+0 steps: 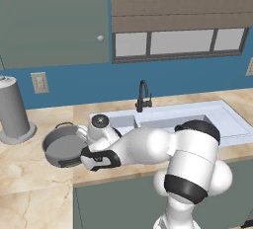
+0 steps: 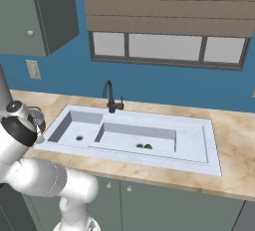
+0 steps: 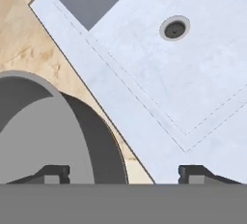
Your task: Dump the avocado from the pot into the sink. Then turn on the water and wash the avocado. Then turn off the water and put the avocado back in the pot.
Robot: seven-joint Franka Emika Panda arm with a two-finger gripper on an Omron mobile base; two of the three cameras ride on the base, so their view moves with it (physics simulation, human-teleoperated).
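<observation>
Pot's parked, avocado's in the sink

Gripper (image 3: 123, 172) spread wide over the pot (image 1: 64, 146) by the sink's (image 2: 194, 143) left edge; avocado (image 2: 148, 146) beside the right drain. Swinging toward the faucet (image 2: 110, 97) could clip the pot.

No readable text, label, brand, number or sign anywhere.
</observation>
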